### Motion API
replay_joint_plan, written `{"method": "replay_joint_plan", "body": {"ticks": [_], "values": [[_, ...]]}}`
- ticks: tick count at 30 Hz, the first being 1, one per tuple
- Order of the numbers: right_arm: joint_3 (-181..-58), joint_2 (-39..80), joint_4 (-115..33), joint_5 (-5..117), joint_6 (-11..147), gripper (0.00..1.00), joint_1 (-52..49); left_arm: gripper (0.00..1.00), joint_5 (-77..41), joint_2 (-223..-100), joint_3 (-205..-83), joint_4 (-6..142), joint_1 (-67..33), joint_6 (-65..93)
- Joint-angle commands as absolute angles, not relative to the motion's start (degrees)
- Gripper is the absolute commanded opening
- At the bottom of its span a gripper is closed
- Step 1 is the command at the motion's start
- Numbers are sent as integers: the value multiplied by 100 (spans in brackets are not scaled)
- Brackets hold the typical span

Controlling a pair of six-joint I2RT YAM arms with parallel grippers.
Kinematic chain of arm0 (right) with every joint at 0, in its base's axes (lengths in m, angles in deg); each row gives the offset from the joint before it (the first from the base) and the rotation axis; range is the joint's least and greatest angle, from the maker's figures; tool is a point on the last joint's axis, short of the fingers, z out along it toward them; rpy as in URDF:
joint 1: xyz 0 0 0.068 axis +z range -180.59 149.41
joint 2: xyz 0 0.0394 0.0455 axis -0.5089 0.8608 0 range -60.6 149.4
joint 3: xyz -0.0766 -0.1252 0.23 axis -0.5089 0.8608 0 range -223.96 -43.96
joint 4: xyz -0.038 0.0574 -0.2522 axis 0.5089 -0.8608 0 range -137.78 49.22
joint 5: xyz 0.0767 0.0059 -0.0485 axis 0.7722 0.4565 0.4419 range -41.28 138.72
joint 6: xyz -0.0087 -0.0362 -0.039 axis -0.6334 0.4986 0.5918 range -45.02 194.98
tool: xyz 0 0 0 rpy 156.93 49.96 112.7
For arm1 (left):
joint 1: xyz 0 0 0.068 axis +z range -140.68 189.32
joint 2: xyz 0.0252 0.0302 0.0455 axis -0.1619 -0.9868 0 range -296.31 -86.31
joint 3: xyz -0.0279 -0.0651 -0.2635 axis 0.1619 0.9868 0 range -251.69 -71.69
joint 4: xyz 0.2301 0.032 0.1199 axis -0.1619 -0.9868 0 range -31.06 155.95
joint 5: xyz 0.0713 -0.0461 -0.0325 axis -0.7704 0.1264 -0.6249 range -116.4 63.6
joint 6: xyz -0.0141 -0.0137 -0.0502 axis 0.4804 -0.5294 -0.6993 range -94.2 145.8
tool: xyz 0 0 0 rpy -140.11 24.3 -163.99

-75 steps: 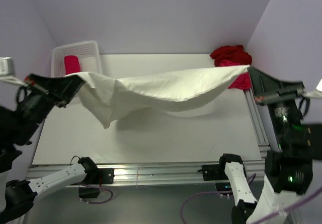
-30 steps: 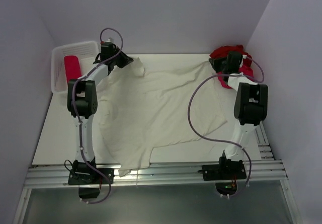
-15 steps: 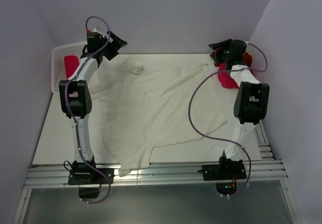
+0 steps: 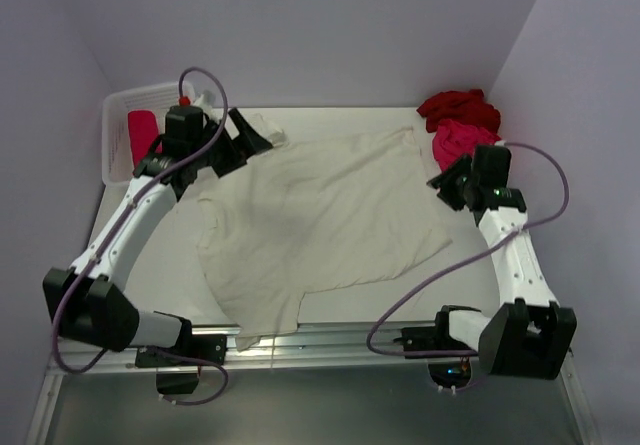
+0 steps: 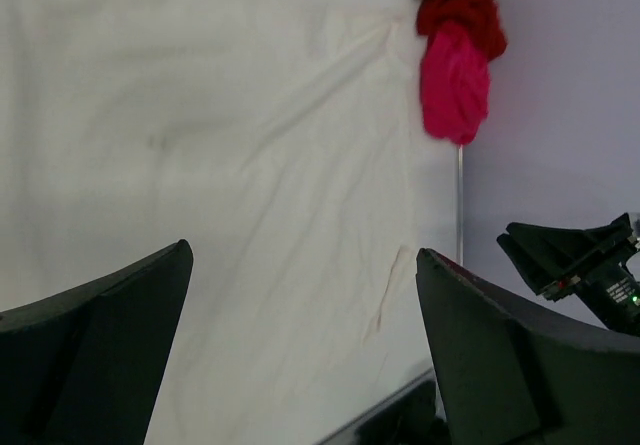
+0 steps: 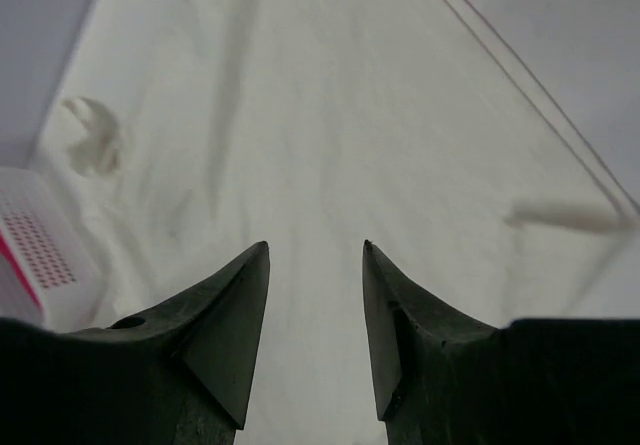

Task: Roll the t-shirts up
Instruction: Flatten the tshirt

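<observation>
Top view: a cream shirt [image 4: 320, 220] lies spread flat on the bench [image 4: 360, 305], neck end toward the left. One near corner droops over the front edge. Two and a half seconds ago it hung stretched in the air between the two arms. A second ago it was down, with both grippers still pinching its far corners. Now both have let go and swung back from the far edge.

The left gripper [image 4: 245, 143] hovers above the shirt's far left shoulder. Its wrist view shows the fingers spread wide with only flat cloth below. A small bunched lump of cloth sits just beyond it.

The right gripper [image 4: 450, 183] hangs by the shirt's right edge. Its fingers stand a little apart, with nothing between them.

At the far right corner a dark red shirt [image 4: 455, 105] and a pink shirt [image 4: 460, 143] are heaped together, touching. A white basket [image 4: 120, 110] at the far left holds a pink-red roll [image 4: 140, 130].

This looks like the end of the laying-out step: the cream shirt is released and fairly smooth, apart from soft creases and a ragged near edge. No part of it is rolled yet. Folding or rolling it seems to come next, and the two heaped shirts are unrolled.
</observation>
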State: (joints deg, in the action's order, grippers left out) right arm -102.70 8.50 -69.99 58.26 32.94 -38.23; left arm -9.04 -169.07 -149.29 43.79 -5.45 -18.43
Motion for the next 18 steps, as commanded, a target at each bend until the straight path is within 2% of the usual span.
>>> {"method": "replay_joint_plan", "body": {"ticks": [1,7,18], "values": [[-9330,138,-8032,5487,3710,49,-3815,100,-1172,-16227,-13904,3317,-772,-2060],[-8466,162,-8051,5734,3745,56,-3788,100,-1163,-15057,-12435,2886,-1063,-2456],[-9044,1506,-7822,5065,3745,58,-3744,100,-1339,-14871,-12047,2464,-1028,-2439]]}}
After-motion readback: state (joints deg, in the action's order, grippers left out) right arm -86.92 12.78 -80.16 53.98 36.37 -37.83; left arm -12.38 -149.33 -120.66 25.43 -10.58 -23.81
